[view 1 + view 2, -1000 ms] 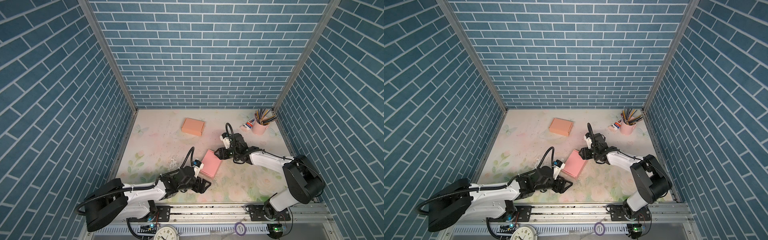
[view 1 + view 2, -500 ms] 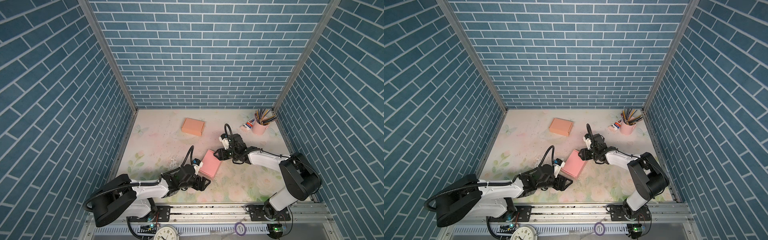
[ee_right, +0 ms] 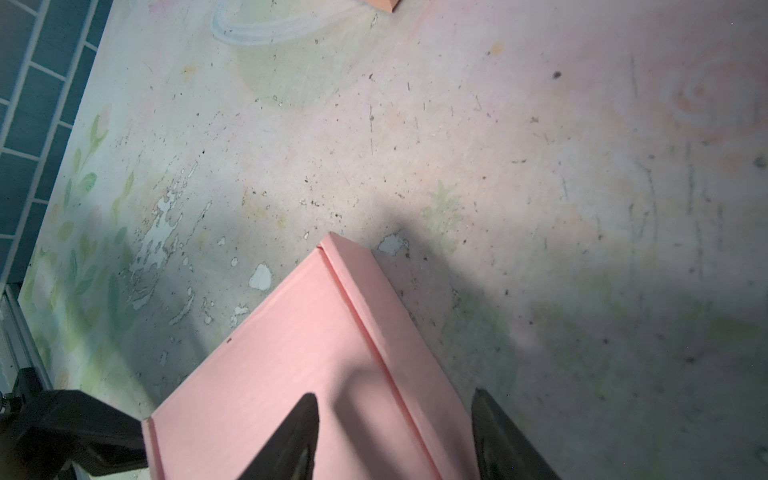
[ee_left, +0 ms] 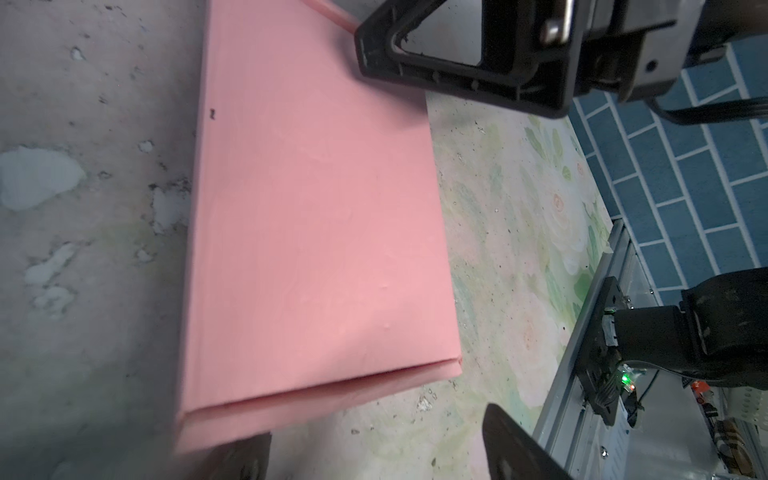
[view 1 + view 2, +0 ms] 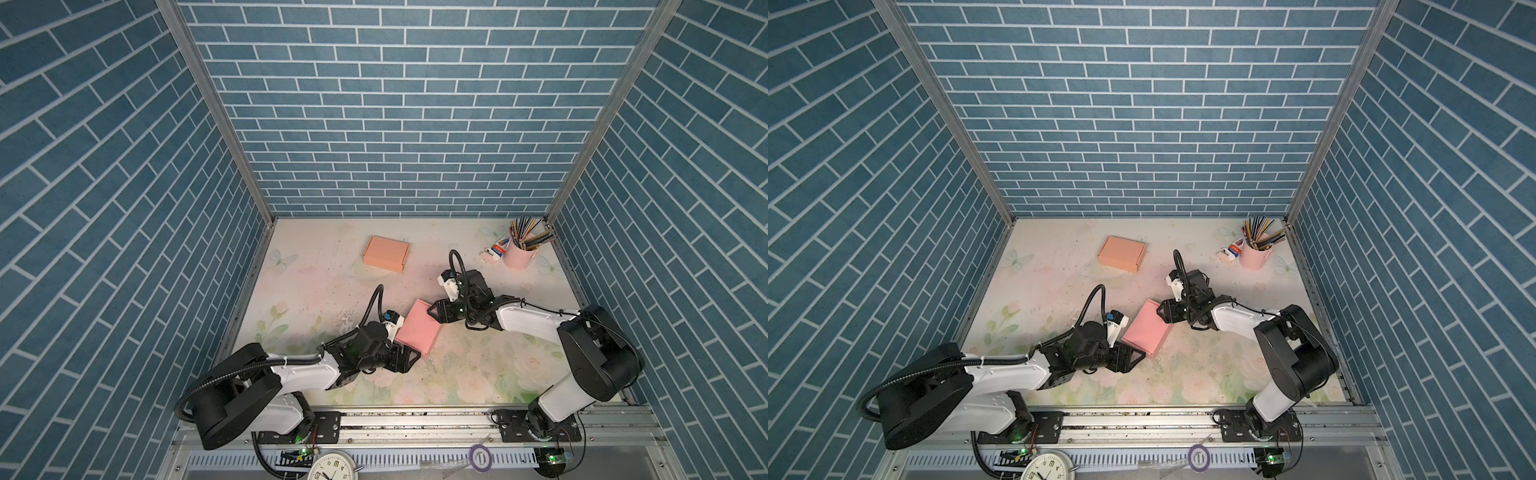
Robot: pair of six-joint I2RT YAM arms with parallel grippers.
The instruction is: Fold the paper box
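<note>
While the worn floral table (image 5: pixel 316 291) carries it centrally, the pink paper box (image 5: pixel 417 330), a smooth matte slab, looks nearly closed (seam showing at one end). At its near corner the left gripper (image 5: pixel 409 360) gapes wide, empty; the right gripper (image 5: pixel 434 311), half-spread, straddles the far edge, clamping nothing. Next: press that flap home, gently.

I see a pink cup (image 5: pixel 517 258) of pencils (image 5: pixel 528 231) in the surface's (image 5: pixel 316 266) far right corner, with a small white item (image 5: pixel 492 253) just beside it. Closed orange box (image 5: pixel 385 253) near the far edge. Clock (image 5: pixel 332 468) and purple tape roll (image 5: pixel 480 455) sit past the front edge.
</note>
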